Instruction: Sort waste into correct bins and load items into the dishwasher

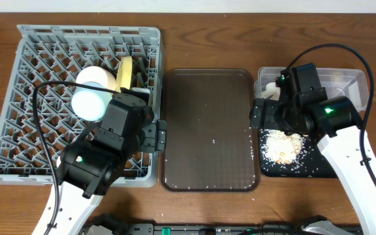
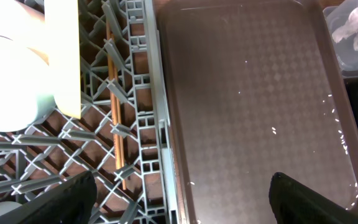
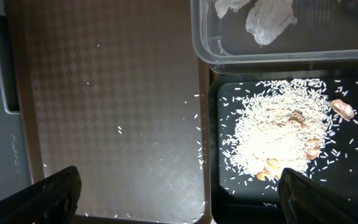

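Observation:
The grey dish rack at the left holds a white bowl, a light blue bowl and the yellow plate standing on edge. The chopsticks lie in the rack's grid. The clear container holds the white tissue. The black tray holds a pile of crumbs. My left gripper is open and empty over the rack's right edge. My right gripper is open and empty over the seam between the brown tray and the black tray. The snack wrapper is not in view.
The dark brown serving tray lies between the rack and the bins, with a few stray crumbs on it. The right arm covers part of the clear container and black tray in the overhead view.

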`<act>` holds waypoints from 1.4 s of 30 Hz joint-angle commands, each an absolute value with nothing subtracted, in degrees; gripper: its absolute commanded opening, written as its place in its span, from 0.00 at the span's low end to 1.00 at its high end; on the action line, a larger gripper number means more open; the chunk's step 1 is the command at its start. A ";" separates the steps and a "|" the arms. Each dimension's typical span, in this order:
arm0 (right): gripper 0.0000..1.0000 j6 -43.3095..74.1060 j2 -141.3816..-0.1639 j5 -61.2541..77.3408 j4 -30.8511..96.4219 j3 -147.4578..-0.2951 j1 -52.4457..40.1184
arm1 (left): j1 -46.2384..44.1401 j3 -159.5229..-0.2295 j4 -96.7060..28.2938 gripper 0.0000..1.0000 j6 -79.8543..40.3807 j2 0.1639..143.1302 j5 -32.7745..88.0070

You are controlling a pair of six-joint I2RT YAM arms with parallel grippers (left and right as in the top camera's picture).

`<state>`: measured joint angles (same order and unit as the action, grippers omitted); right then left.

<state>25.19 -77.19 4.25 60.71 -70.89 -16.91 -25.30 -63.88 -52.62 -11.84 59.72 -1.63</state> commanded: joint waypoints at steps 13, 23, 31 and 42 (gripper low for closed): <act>0.99 24.60 -76.62 4.10 60.90 -71.79 -17.74 | -21.71 -61.41 -50.72 0.96 -9.19 48.18 -8.23; 0.99 24.58 -76.62 4.10 60.90 -71.79 -17.74 | -6.85 -39.07 -25.82 0.96 -11.79 25.93 -5.13; 0.99 24.60 -76.62 4.10 60.90 -71.79 -17.74 | -4.21 -20.97 -15.44 0.97 -14.26 9.61 -5.15; 0.99 24.60 -76.62 4.10 60.90 -71.79 -17.74 | -4.21 -0.03 2.28 0.97 -14.26 0.05 -5.17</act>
